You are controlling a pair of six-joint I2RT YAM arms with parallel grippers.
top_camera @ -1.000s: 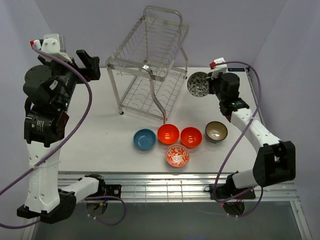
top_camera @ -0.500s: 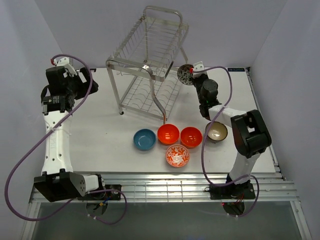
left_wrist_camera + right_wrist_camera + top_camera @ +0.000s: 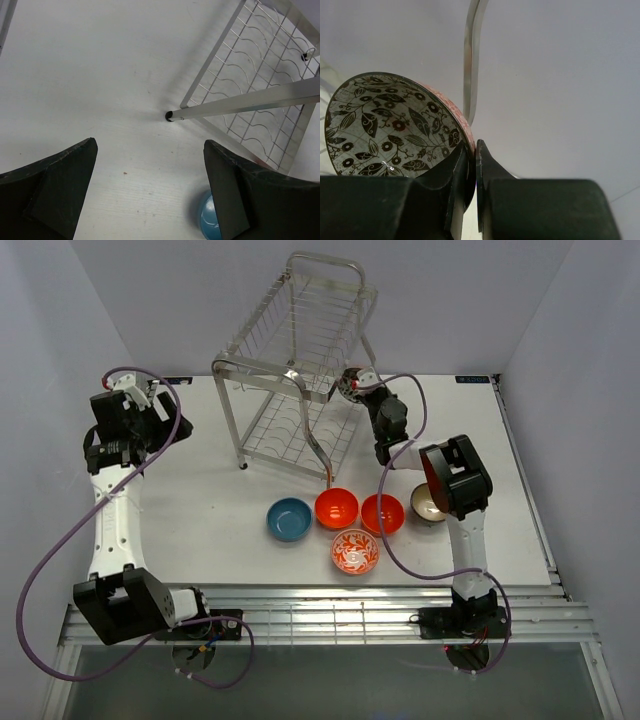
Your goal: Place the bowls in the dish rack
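The silver wire dish rack (image 3: 295, 370) stands at the back of the table. My right gripper (image 3: 352, 383) is shut on the rim of the grey patterned bowl (image 3: 390, 125) and holds it on edge against the rack's right side, by the upper tier. In the right wrist view my gripper (image 3: 472, 150) pinches the rim next to a rack tube (image 3: 471, 55). The blue bowl (image 3: 289, 518), two orange bowls (image 3: 336, 507) (image 3: 381, 513), the red-and-white bowl (image 3: 354, 551) and the dark brown bowl (image 3: 428, 504) sit on the table. My left gripper (image 3: 158, 405) is open and empty, left of the rack.
In the left wrist view my open gripper (image 3: 150, 165) looks down on bare table, a rack foot (image 3: 170, 116), the slotted lower tier (image 3: 255, 85) and the blue bowl's edge (image 3: 207, 220). My right arm's forearm (image 3: 445, 475) partly covers the brown bowl.
My right gripper has carried the grey patterned bowl leftward, from out right of the rack up to its right side. My left arm has dropped lower and settled at the far left.
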